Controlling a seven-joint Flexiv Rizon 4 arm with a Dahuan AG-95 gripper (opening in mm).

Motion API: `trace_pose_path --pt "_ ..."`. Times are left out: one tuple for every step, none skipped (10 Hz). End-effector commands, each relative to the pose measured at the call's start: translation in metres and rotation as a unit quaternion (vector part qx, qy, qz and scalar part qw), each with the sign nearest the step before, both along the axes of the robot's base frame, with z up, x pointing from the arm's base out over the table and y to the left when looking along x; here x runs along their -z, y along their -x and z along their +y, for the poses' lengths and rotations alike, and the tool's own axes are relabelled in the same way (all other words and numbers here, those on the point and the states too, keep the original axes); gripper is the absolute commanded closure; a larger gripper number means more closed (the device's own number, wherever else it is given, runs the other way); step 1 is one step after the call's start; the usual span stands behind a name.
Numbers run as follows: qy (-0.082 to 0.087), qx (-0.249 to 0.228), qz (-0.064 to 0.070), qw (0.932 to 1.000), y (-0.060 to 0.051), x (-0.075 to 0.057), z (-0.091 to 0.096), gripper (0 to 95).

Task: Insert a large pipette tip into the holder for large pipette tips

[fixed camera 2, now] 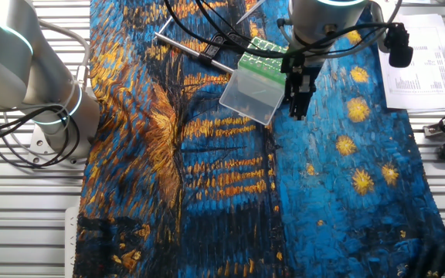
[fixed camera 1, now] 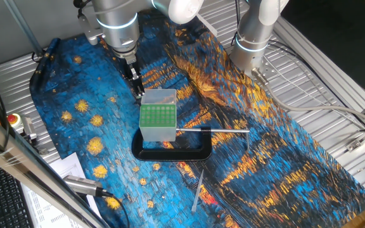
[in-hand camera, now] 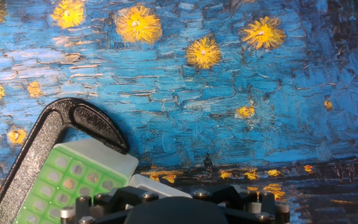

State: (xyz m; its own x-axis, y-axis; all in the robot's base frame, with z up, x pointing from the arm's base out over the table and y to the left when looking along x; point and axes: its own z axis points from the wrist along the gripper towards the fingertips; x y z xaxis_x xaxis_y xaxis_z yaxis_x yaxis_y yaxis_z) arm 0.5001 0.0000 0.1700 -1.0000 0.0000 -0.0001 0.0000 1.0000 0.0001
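The holder (fixed camera 1: 158,118) is a translucent box with a green hole grid on top, held in a black C-clamp (fixed camera 1: 173,154). It also shows in the other fixed view (fixed camera 2: 252,91) and at the lower left of the hand view (in-hand camera: 67,185). The large pipette tip (fixed camera 1: 198,189) lies loose on the cloth in front of the clamp, far from my gripper. My gripper (fixed camera 1: 138,95) hangs just behind the holder's back left corner, fingers open and empty. In the other fixed view it (fixed camera 2: 297,112) is beside the holder. The hand view shows only the hand's body, not the fingertips.
The clamp's shiny metal rod (fixed camera 1: 215,130) sticks out to the right of the holder. A second robot base (fixed camera 1: 253,44) stands at the back right. A pen-like tool (fixed camera 1: 84,185) and papers lie at the front left edge. The painted cloth (fixed camera 1: 277,158) covers the table.
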Motion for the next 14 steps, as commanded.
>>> trace_pose_path --pt "0.0 0.0 0.0 1.0 0.0 0.0 0.0 95.0" --pt "-0.012 -0.092 0.024 0.9954 0.0 -0.001 0.0 95.0" --pt "-0.011 -0.092 0.024 0.9954 0.001 -0.001 0.0 95.0" --pt "-0.011 -0.093 0.025 0.9953 0.001 -0.001 0.0 95.0" --pt "-0.011 -0.094 0.025 0.9952 0.001 -0.002 0.001 95.0" --pt "-0.011 -0.097 0.025 0.9949 0.001 -0.003 0.001 95.0" --pt "-0.012 -0.099 0.025 0.9947 0.002 -0.003 0.001 95.0" --pt "-0.014 -0.103 0.026 0.9942 0.002 -0.004 0.003 95.0" --pt "-0.014 -0.111 0.025 0.9934 0.002 -0.004 0.005 95.0" --pt "-0.014 -0.117 0.027 0.9926 -0.001 -0.005 0.007 95.0" --pt "-0.013 -0.122 0.029 0.992 -0.004 -0.007 0.01 95.0" --pt "-0.013 -0.127 0.027 0.9915 -0.006 -0.008 0.012 95.0" --pt "-0.014 -0.133 0.025 0.9907 -0.006 -0.007 0.014 95.0" --pt "-0.014 -0.139 0.026 0.9898 -0.01 -0.007 0.022 95.0"
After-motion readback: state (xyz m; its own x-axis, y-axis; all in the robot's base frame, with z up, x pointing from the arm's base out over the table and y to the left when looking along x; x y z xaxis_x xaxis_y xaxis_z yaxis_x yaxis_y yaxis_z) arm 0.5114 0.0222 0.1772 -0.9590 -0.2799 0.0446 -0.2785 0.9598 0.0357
